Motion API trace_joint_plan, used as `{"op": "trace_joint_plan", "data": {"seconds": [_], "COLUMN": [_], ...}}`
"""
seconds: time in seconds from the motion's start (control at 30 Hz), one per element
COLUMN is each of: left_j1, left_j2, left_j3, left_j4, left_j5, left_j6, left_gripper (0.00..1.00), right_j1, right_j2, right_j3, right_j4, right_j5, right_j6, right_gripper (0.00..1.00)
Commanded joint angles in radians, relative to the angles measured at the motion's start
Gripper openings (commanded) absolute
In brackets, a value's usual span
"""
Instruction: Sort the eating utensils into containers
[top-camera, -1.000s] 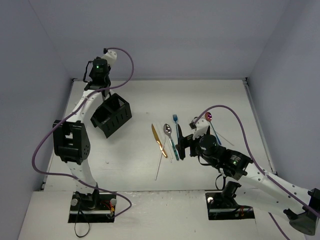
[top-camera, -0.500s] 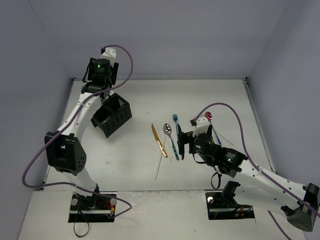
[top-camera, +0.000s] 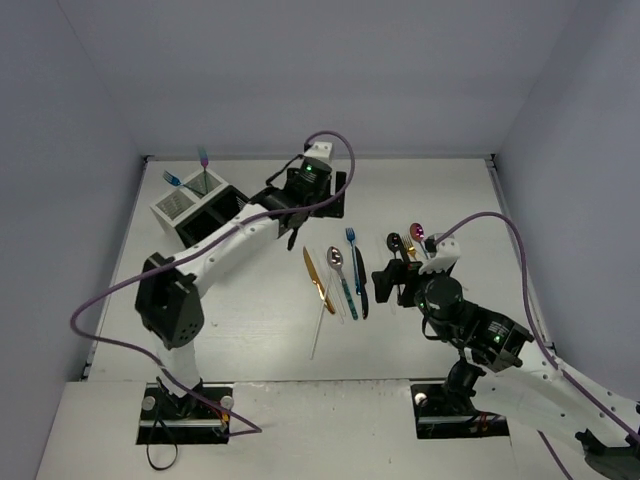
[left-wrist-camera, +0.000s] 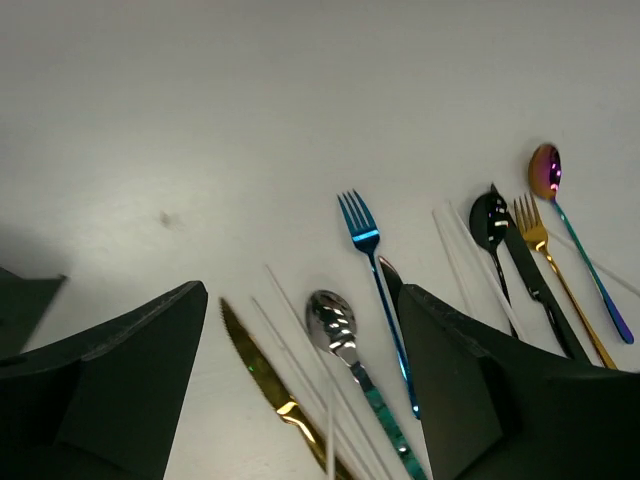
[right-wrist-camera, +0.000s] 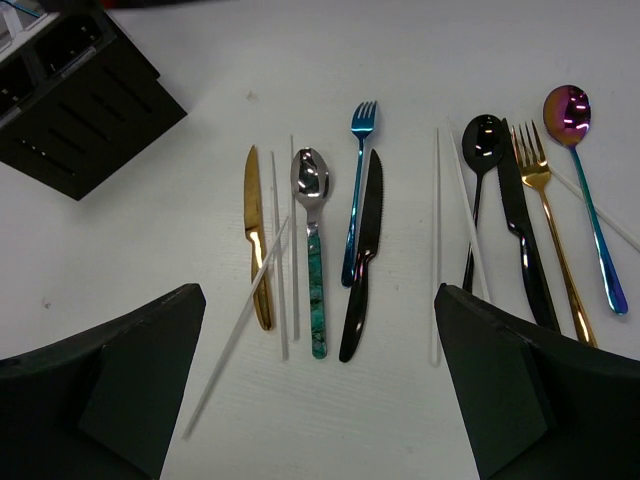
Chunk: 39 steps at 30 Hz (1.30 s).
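White matte table (top-camera: 250, 330) is enclosed on three sides by plain pale lavender-grey panels: back wall (top-camera: 320, 70), left wall (top-camera: 50, 200), right wall (top-camera: 585, 150). Lighting is seen as even and diffuse, with only soft shadows cast on the tabletop. A separate white strip (top-camera: 320, 410) is seen along the near edge, and a small dark speck (left-wrist-camera: 165, 218) is noted on the surface.

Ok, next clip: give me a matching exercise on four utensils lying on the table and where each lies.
1 gold knife
2 blue fork
3 gold fork
4 purple spoon

a right of the gold fork
b left of the green-handled spoon
c between that spoon and a black knife
d between the other black knife and the purple spoon

Pairs: 1-b, 2-c, 3-d, 4-a
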Motion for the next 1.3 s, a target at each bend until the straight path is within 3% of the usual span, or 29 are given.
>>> {"op": "trace_joint_plan", "data": {"seconds": [0.0, 0.27, 0.57, 0.7, 1.27], "left_j1": [-0.030, -0.107, -0.153, -0.160, -0.159], "left_j2": [0.116, 0.295, 0.391, 0.431, 0.536], "left_j3": [0.099, 0.191, 0.229, 0.247, 0.313], "left_j4": [-0.037, -0.055, -0.078, -0.079, -0.080], "left_j5": [0.031, 0.023, -0.054, -0.063, -0.120], "left_j6": [-0.169, -0.207, -0.263, -0.286, -0.314], "left_gripper": [0.75, 0.73, 0.45, 0.38, 0.26], "right_j1": [-0.008, -0.008, -0.008, -0.008, -0.009], "right_j2": [-0.040, -0.110, -0.121, -0.127, -0.155], "right_j3": [-0.009, -0.053, -0.070, -0.076, -0.084], "right_j4": [0.001, -0.017, -0.019, -0.020, -0.022], "right_j5": [0.043, 0.045, 0.046, 0.044, 0.020], "right_j6": [0.061, 0.091, 0.085, 0.086, 0.074], "right_gripper": [0.97, 0.97, 0.96, 0.97, 0.97]}}
